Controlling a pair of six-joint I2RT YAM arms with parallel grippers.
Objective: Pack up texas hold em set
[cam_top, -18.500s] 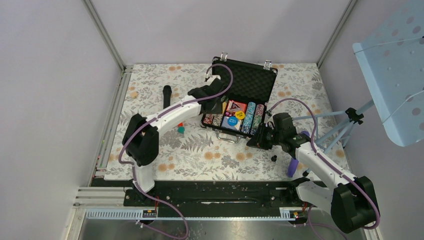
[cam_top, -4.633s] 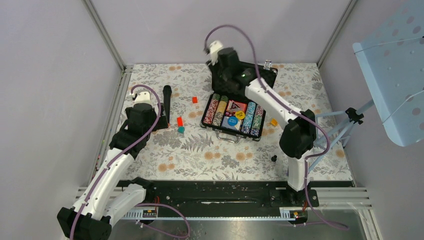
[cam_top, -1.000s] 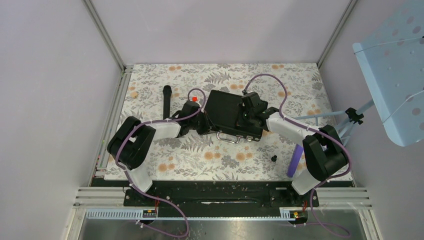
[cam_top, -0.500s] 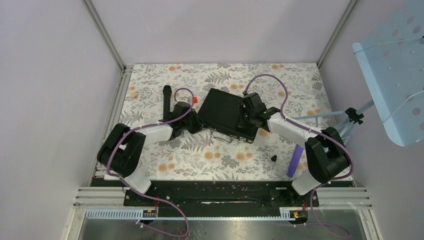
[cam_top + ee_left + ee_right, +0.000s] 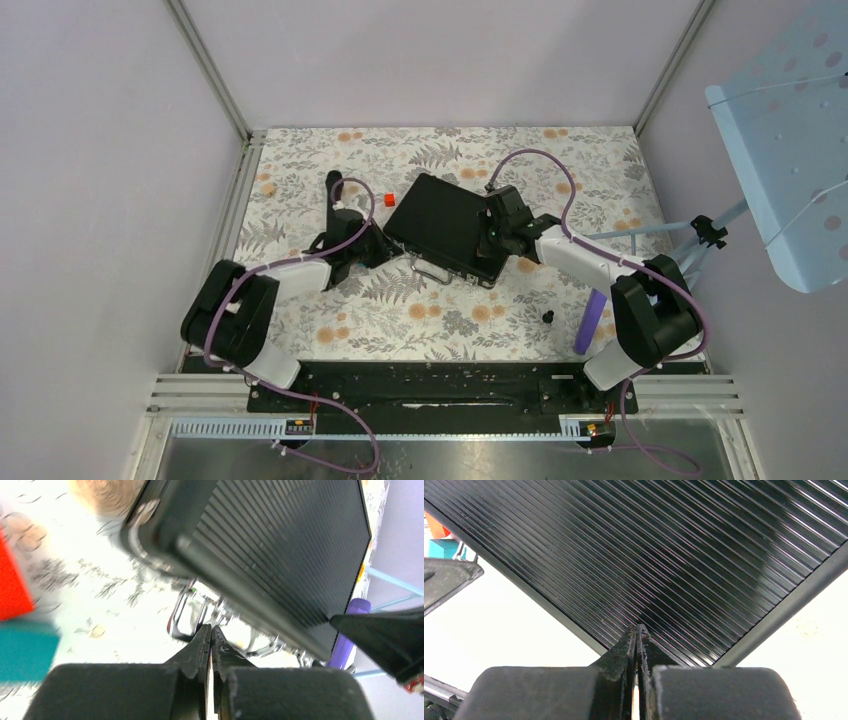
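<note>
The black briefcase (image 5: 443, 228) of the texas hold em set lies closed and skewed on the floral mat, ribbed lid (image 5: 649, 545) up, so its contents are hidden. Its silver handle (image 5: 197, 617) faces the near side. My left gripper (image 5: 380, 247) is shut and empty at the case's near-left side. In the left wrist view its tips (image 5: 210, 630) point at the handle, close to it. My right gripper (image 5: 486, 238) is shut too, tips (image 5: 637, 629) over the lid near its right corner; I cannot tell whether they touch it.
A black microphone (image 5: 333, 200) lies left of the case, with a red block (image 5: 390, 199) at the case's far-left corner. Red (image 5: 12, 580) and teal (image 5: 25, 650) blocks sit beside my left gripper. A purple object (image 5: 590, 320) and a blue stand (image 5: 690, 250) are at the right.
Over the last second the closed case has turned clockwise, its left end swinging away from me. My left gripper has drawn back leftward from the case. The right gripper stayed on the lid.
</note>
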